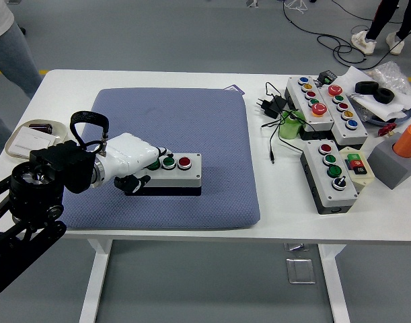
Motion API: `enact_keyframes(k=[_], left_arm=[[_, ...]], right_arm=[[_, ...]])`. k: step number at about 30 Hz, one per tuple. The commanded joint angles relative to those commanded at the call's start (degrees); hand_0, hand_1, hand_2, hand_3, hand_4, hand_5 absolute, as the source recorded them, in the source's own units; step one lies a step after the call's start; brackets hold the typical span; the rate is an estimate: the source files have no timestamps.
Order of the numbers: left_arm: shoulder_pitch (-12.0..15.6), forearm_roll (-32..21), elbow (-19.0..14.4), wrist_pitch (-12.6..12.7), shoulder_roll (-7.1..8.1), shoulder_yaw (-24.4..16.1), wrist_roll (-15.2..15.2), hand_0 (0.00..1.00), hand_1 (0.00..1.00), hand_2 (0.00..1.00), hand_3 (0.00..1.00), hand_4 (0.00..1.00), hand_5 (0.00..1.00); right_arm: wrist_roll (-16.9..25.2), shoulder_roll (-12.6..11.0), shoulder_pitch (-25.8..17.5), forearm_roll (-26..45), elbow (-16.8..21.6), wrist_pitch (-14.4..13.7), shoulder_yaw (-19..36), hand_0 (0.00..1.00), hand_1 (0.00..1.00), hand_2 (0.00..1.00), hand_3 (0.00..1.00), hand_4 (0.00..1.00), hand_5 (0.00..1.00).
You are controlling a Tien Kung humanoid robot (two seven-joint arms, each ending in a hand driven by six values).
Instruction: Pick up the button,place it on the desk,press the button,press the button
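Button box (170, 171): is lying flat on the blue mat (192, 134), itself on the counter (272, 195), green and red caps facing up.
Left hand (132, 165): is being held over the box's left end; fingers (158, 153) are curled together over the leftmost cap, clamping nothing.
Handling: is being judged rigid, light, smooth-sided; best gripped across the long sides.
Right hand: not being shown.

A blue-grey mat (192, 128) covers the table's (272, 202) left-middle. A shallow tray (23, 142) sits at the left edge. To the right lie several button boxes (329, 176), black cables (276, 111), a green cup (290, 126), a grey block (395, 165) with an orange cylinder (408, 140), tape rolls (375, 91) and a plastic bag (397, 77). People stand at the top corners.
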Motion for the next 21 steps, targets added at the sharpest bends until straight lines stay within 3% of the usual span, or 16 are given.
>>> enact_keyframes(k=[21], left_arm=[[-2.03, 0.0, 3.35, 0.0, -2.31, 3.09, -0.63, 0.09, 0.033, 0.058, 0.9, 0.51, 0.002]], right_arm=[[0.05, -0.12, 0.23, -0.38, 0.0, -0.13, 0.28, 0.631, 0.475, 0.531, 0.584, 0.264, 0.009]])
